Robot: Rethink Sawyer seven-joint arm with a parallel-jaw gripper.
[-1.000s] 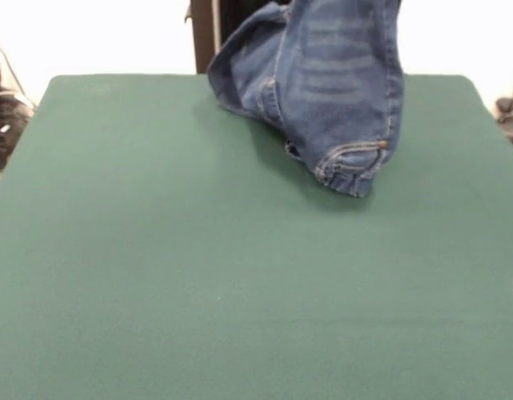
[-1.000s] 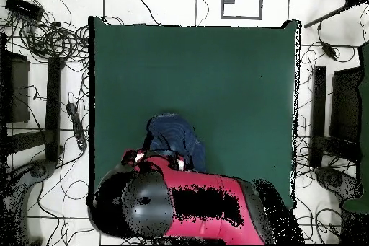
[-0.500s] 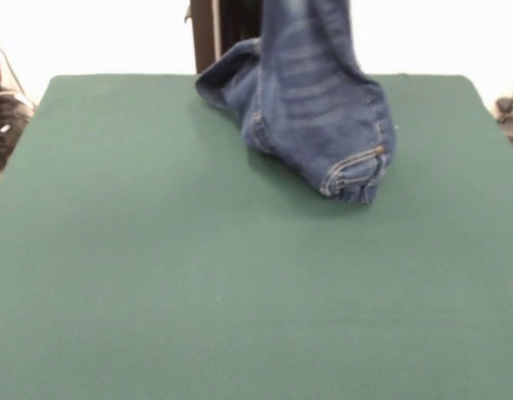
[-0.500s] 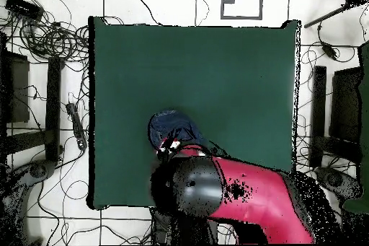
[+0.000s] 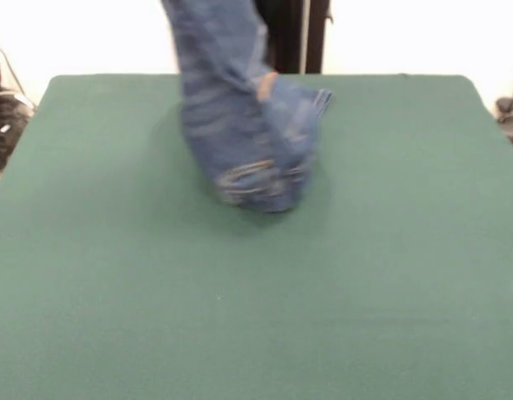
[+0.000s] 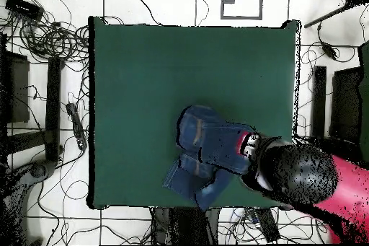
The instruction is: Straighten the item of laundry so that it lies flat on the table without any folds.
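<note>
The dark blue jeans (image 5: 248,142) hang bunched from above the top edge of the front view. Their lower end, blurred by motion, touches the green table (image 5: 240,317) at its far middle. In the overhead view the jeans (image 6: 205,138) spread from the table's (image 6: 180,63) middle toward the edge by the robot's base, with one part reaching that edge. My gripper (image 6: 249,144) is at the jeans' right end and holds them up. Its fingers are hidden by cloth and wrist. The red and black arm (image 6: 303,178) reaches in from the lower right.
The black pedestal (image 5: 298,33) stands behind the table's far edge. Cables (image 6: 50,34) lie on the floor left of the table, and black stands (image 6: 317,106) are on its right. More cables (image 5: 2,117) show at the front view's left edge.
The arm has swung across the table's base side, to the right in the overhead view. The hanging jeans moved with it, leftward in the front view, and swing.
</note>
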